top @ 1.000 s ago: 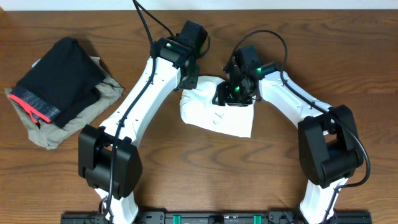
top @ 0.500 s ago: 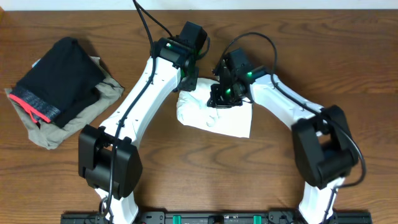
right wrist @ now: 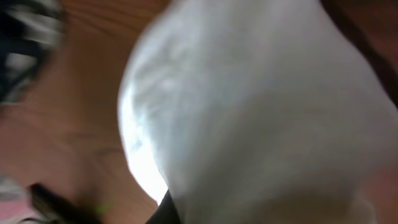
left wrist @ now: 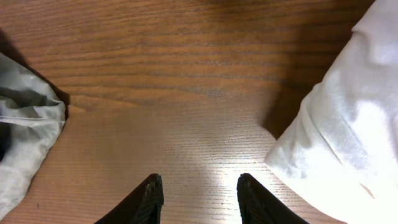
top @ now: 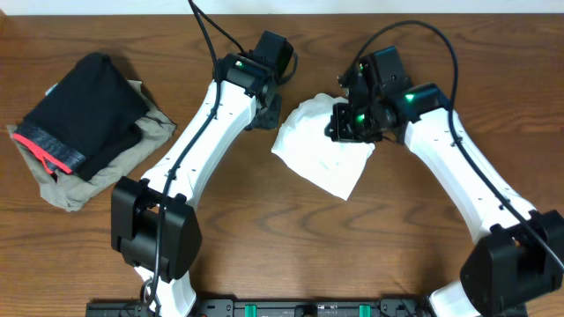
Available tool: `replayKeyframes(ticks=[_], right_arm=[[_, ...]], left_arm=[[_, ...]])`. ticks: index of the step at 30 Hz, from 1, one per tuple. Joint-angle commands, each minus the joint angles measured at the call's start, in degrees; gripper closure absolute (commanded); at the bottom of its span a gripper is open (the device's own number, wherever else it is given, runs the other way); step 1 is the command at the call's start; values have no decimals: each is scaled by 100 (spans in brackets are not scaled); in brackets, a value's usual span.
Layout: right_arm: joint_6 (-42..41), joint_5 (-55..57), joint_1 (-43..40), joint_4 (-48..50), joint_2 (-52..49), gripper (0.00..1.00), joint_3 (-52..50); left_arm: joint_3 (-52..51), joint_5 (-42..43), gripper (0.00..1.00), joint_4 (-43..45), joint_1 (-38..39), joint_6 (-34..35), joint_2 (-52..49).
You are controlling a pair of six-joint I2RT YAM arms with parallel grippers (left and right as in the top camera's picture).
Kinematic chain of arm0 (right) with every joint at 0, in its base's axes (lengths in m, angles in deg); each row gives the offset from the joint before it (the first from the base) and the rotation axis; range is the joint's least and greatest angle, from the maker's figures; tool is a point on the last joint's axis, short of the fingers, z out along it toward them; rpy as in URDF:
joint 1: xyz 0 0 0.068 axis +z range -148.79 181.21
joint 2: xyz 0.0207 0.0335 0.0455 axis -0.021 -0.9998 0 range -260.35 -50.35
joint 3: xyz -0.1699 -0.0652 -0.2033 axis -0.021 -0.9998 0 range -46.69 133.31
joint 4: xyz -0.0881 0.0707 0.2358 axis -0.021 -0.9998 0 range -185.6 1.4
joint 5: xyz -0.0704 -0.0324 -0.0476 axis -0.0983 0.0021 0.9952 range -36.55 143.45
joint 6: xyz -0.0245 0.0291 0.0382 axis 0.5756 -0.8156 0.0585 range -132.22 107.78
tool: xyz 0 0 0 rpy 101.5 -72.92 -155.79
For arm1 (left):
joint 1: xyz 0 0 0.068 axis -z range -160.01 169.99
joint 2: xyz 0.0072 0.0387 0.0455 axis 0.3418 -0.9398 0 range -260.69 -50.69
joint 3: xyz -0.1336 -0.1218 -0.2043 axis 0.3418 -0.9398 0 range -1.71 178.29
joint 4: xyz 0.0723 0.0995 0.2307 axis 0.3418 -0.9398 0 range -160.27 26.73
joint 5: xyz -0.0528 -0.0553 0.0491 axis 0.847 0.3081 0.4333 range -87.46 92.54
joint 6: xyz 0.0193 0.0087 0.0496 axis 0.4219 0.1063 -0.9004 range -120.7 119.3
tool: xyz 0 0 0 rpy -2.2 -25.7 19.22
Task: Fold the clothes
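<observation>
The clothes (top: 322, 158), a white T-shirt folded into a small, slightly rumpled bundle, are held skewed at the table's middle. My right gripper (top: 346, 123) is shut on the bundle's upper right edge. White cloth (right wrist: 261, 112) fills the blurred right wrist view and hides the jaws except one dark finger (right wrist: 169, 208). My left gripper (top: 264, 114) stands open just left of the bundle, above bare wood. In the left wrist view the left gripper (left wrist: 199, 182) holds nothing, and the white cloth (left wrist: 342, 124) lies to its right, apart from the fingers.
A folded black garment with a red-pink band (top: 84, 114) rests on a tan folded garment (top: 152, 132) at the far left. The tan fabric's edge (left wrist: 25, 130) shows in the left wrist view. The table's back edge (top: 458, 12) runs along the top.
My right gripper has shut on the white bundle and swung right, lifting and turning it away from the left gripper. The left arm has stayed still.
</observation>
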Motion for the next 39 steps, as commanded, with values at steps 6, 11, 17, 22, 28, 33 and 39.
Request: replayKeyframes(ticks=[6, 11, 17, 22, 28, 33, 39], right_arm=[[-13, 1185, -35, -538, -442, 99, -24], [-188, 1360, -35, -807, -811, 99, -44], [-448, 1681, -37, -872, -1261, 98, -87], [-461, 1821, -42, -894, -1377, 67, -87], [-459, 1812, -46, -927, -1360, 67, -85], [-341, 1856, -63, -992, -984, 70, -81], [-286, 2142, -66, -1252, -83, 67, -81]], left_arm=[[26, -9, 58, -20, -9, 55, 138], [26, -9, 58, -17, -9, 52, 138], [26, -9, 58, -20, -9, 52, 138], [26, -7, 51, -17, -7, 52, 138], [26, -7, 51, -17, -7, 52, 138], [26, 0, 51, -13, -7, 50, 173], [26, 588, 50, 234, -28, -94, 354]])
